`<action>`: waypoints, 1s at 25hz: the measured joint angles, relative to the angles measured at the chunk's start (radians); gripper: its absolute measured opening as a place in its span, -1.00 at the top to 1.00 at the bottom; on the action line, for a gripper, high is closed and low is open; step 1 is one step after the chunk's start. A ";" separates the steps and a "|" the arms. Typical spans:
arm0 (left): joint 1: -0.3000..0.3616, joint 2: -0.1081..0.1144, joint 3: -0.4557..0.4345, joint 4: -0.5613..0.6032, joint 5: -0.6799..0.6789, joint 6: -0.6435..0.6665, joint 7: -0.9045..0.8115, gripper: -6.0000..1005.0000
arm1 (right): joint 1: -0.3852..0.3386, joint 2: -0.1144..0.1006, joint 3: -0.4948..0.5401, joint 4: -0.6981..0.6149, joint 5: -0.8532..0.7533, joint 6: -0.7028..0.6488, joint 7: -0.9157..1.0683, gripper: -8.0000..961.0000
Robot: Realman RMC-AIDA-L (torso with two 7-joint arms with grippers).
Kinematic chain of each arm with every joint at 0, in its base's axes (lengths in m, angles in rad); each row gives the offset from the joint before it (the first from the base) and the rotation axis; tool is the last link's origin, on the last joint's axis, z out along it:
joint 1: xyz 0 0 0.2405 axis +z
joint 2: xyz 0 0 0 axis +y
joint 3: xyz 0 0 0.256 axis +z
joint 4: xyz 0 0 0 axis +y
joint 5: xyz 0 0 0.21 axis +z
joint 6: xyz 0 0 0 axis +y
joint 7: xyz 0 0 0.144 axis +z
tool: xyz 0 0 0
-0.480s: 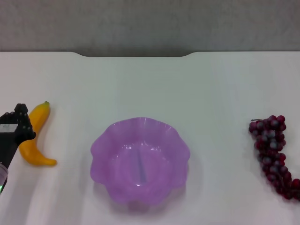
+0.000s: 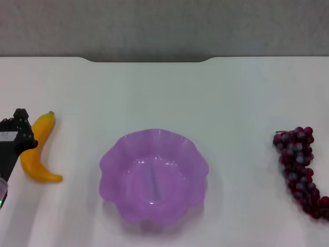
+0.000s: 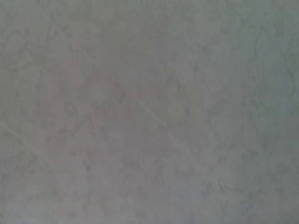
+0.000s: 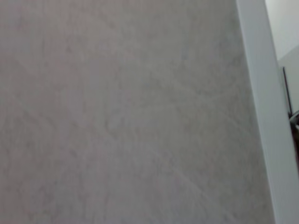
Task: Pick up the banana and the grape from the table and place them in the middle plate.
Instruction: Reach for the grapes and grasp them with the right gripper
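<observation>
A plain white table [image 2: 164,92] fills most of the head view, its surface bare and evenly lit. Its far edge runs straight across, with a shallow notch cut into the middle stretch, and behind it stands a grey, faintly speckled wall [image 2: 164,25].

The middle plate [image 2: 115,159], translucent purple with a wavy, scalloped rim, sits on the near centre of the table. Nothing lies inside it.

The banana [image 2: 41,149] lies flat on the table near its left edge, well apart from the plate, curved, with its small greenish tip pointing toward the wall. The left gripper [image 2: 18,131] is at the left border of the head view, right beside the banana's upper half and overlapping its left side; only part of its dark body shows, and I cannot tell whether the fingers are apart or closed, or whether they touch the fruit.

The grape [image 2: 300,170], a long bunch of dark red-purple berries with a short stem, lies on the table near its right edge, also well apart from the plate.

The left wrist view shows only a mottled grey surface. The right wrist view shows a similar grey surface and a pale vertical strip [image 4: 261,116] along one side. The right gripper appears in none of the views.
</observation>
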 joint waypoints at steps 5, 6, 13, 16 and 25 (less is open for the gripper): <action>-0.002 0.000 0.000 0.002 0.001 -0.007 0.013 0.86 | -0.003 0.002 0.005 -0.007 -0.002 0.001 -0.001 0.96; -0.004 0.001 0.002 0.002 0.002 -0.011 0.029 0.85 | -0.002 0.001 0.005 -0.007 -0.002 0.003 0.001 0.96; -0.022 0.001 -0.001 -0.024 0.000 -0.090 0.067 0.67 | 0.015 0.001 0.007 -0.010 0.007 0.014 0.072 0.70; -0.027 0.002 -0.003 -0.032 -0.001 -0.119 0.069 0.43 | 0.016 0.001 0.001 -0.008 0.004 0.020 0.087 0.57; -0.025 0.002 0.005 -0.033 0.000 -0.150 0.042 -0.30 | 0.011 -0.005 -0.022 -0.009 -0.101 0.109 0.152 -0.07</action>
